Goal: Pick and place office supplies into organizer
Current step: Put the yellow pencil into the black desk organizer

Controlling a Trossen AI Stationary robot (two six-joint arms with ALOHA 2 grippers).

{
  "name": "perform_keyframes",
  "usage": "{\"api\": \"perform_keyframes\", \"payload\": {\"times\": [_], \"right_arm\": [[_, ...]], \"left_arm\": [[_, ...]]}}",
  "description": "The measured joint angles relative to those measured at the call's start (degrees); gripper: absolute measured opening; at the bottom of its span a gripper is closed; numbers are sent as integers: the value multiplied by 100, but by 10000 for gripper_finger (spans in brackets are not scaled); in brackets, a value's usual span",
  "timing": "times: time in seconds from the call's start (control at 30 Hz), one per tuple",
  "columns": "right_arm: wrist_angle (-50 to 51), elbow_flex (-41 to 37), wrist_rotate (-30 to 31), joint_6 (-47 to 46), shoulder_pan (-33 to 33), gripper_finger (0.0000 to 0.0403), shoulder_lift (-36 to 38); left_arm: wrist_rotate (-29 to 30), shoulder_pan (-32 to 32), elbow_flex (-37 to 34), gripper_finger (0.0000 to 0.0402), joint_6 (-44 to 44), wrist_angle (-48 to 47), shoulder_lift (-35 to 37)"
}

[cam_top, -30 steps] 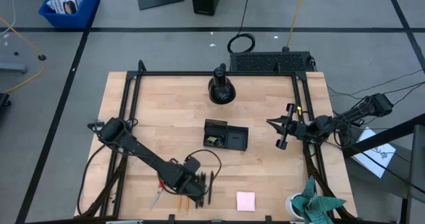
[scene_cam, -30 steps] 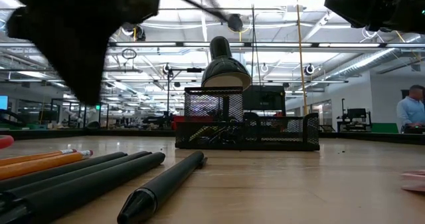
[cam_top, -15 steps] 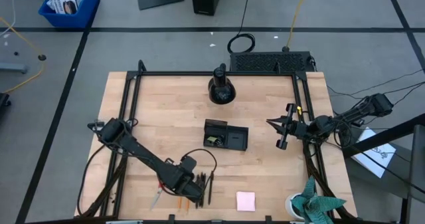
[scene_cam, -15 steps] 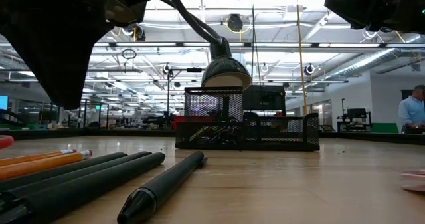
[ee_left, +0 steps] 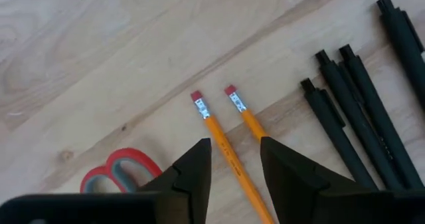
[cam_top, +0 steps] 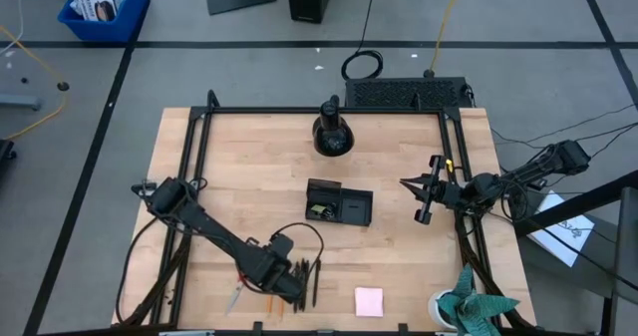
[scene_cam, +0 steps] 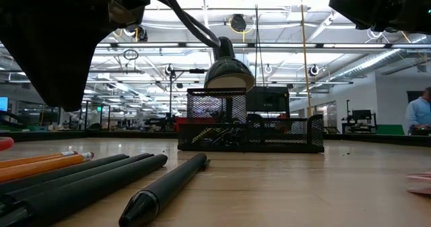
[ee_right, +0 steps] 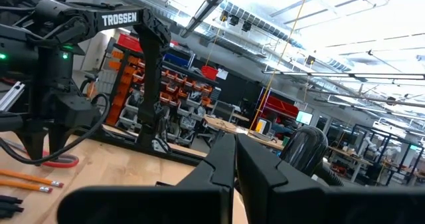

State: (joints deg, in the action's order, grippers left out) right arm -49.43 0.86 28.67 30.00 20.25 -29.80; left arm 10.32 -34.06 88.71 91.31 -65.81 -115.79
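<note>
Two orange pencils (ee_left: pixel 229 137) lie side by side on the table near its front edge, next to red-handled scissors (ee_left: pixel 123 171) and four black pens (ee_left: pixel 358 117). My left gripper (ee_left: pixel 234 152) hangs open over them, pointing down, one pencil showing between its fingertips; in the low view it stands above the table (scene_cam: pixel 60 85). The black organizer (cam_top: pixel 339 203) sits mid-table. A pink sticky-note pad (cam_top: pixel 369 301) lies at the front. My right gripper (ee_right: pixel 234 147) is shut and raised at the table's right edge (cam_top: pixel 409 184).
A black desk lamp (cam_top: pixel 332 132) is at the far middle of the table. A black frame rail (cam_top: pixel 196 176) runs around the tabletop. A green plant (cam_top: pixel 469 311) stands at the front right corner. Bare wood lies between the pens and the organizer.
My left gripper has turned and tipped a little in place above the pencils and pens. Nothing on the table has moved.
</note>
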Motion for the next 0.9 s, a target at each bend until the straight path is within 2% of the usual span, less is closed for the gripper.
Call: {"api": "perform_keyframes", "payload": {"times": [0.23, 0.37, 0.5, 0.7, 0.9], "right_arm": [[2, 0, 0, -55, -1, 9, 0], [2, 0, 1, -83, 0, 9, 0], [4, 0, 0, -83, 0, 9, -2], [4, 0, 0, -85, -1, 9, 0], [4, 1, 0, -102, 0, 9, -1]], "left_arm": [[71, -111, -38, 141, 79, 23, -2], [4, -165, -326, 144, 387, 130, -2], [-139, -172, -729, 165, 540, 686, -18], [-222, -165, -905, 201, 595, 901, -19], [-177, -163, -907, 207, 625, 912, -15]]}}
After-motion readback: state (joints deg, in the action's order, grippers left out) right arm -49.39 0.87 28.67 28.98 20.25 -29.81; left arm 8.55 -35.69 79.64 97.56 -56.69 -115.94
